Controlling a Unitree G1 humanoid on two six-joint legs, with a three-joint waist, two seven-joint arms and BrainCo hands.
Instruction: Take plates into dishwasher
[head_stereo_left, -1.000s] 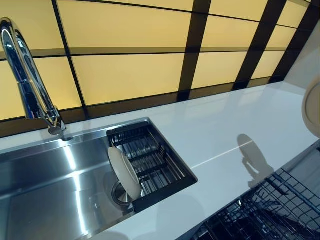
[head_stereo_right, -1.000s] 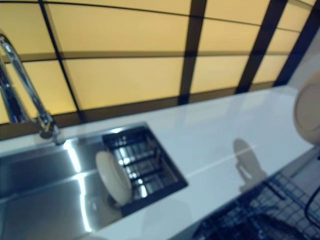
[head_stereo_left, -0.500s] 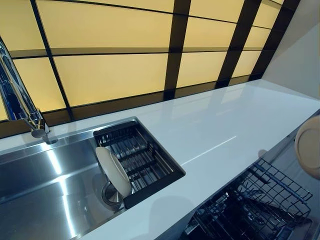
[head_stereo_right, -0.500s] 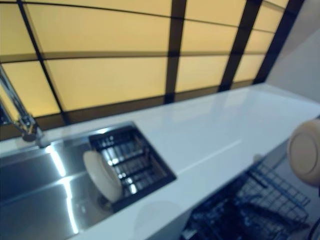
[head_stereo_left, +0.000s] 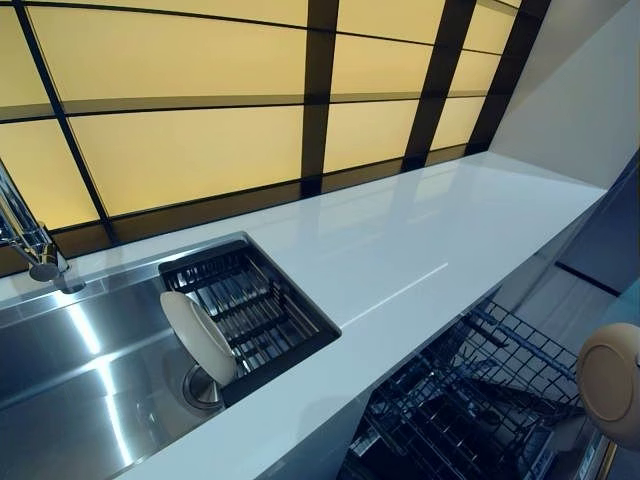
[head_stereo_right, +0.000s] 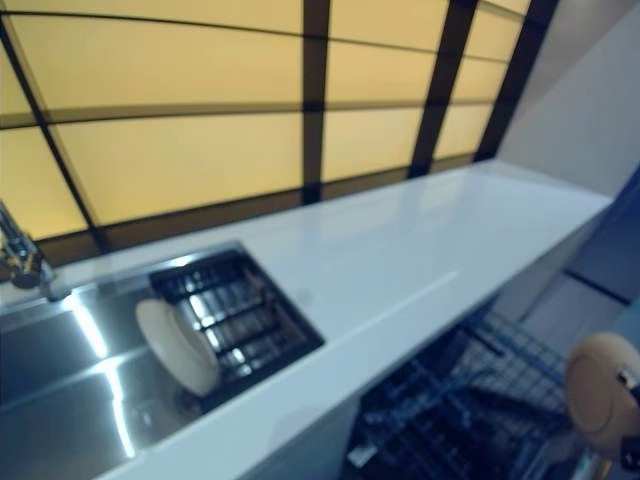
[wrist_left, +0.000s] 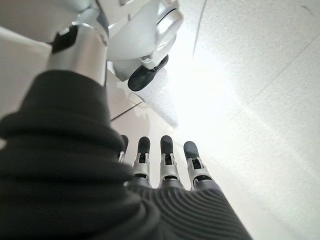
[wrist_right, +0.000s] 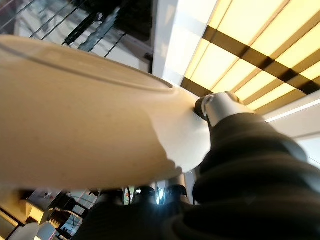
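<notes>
Nearest, low on the right, the right robot hand pinches a beige plate by its rim, thumb on one face and fingers curled under the other, holding it on edge above the open dishwasher rack. The left robot hand hangs toward the floor, fingers straight and empty. Beyond the rack runs the white bench, and in the steel sink a second plate stands upright against a black drainer basket.
</notes>
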